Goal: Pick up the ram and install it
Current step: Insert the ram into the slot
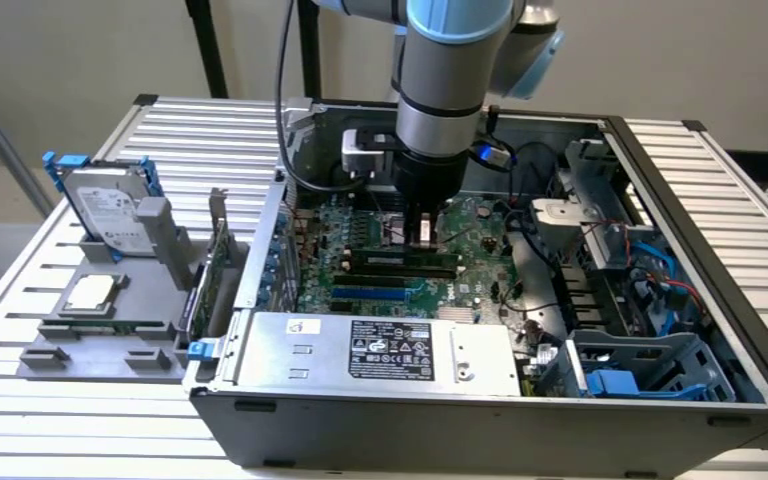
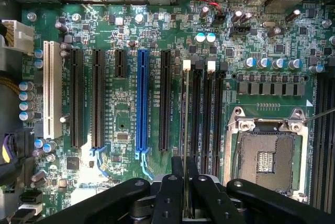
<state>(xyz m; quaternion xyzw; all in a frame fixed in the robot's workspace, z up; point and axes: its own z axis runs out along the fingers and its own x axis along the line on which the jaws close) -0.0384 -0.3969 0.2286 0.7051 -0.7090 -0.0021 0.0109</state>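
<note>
The gripper [image 2: 185, 182] is clamped on the ram [image 2: 186, 130], which shows edge-on as a thin strip running straight out from between the fingers [image 2: 170, 203] over the motherboard [image 2: 125, 130]. Directly beneath it lie the black memory slots [image 2: 201, 114], with the empty CPU socket [image 2: 267, 156] just beside them.

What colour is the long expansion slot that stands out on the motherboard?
Blue. The long expansion slot shows best in the wrist view, among black slots on the green motherboard.

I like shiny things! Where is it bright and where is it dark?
Exterior view: the ribbed table gleams, the computer case lies shadowed inside. Wrist view: the motherboard is evenly lit; the end effector, shut on the ram, looks dark.
</note>
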